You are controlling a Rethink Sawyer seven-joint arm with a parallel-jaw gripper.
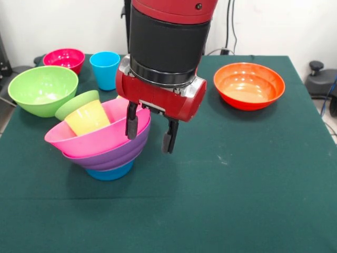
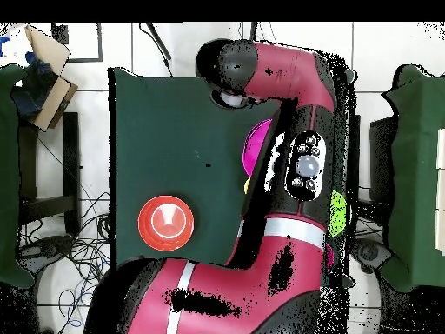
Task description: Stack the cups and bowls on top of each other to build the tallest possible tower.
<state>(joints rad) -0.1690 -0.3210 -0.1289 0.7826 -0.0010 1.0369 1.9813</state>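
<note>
nearest the front camera lies the bare green table point(image 1: 221, 211), and just behind that stretch hangs the gripper point(image 1: 149, 133), its two dark fingers spread apart with nothing between them. one finger point(image 1: 131, 124) shows against the right rim of the pink bowl point(image 1: 105, 138); whether it touches cannot be told. the other finger point(image 1: 168, 139) hangs over open cloth.

the pink bowl is the widest piece of the tower point(image 1: 102, 142), which sits tilted, its mouth tipped toward the left. under it nests the purple bowl point(image 1: 113, 155), and below that a mid blue bowl point(image 1: 110, 172) rests on the table. inside the pink bowl lies an orange-yellow cup point(image 1: 88, 118) on its side, with a small green bowl point(image 1: 75, 103) leaning behind it.

left of the tower, just beside it, stands the big lime green bowl point(image 1: 39, 89). farther back are the small red bowl point(image 1: 64, 59) and the sky blue cup point(image 1: 105, 69), both upright. the orange bowl point(image 1: 248, 85) sits well apart on the right.

from overhead the arm point(image 2: 295, 165) covers most of the pile; a sliver of pink point(image 2: 257, 148) shows and the orange bowl point(image 2: 166, 223) lies clear.
</note>
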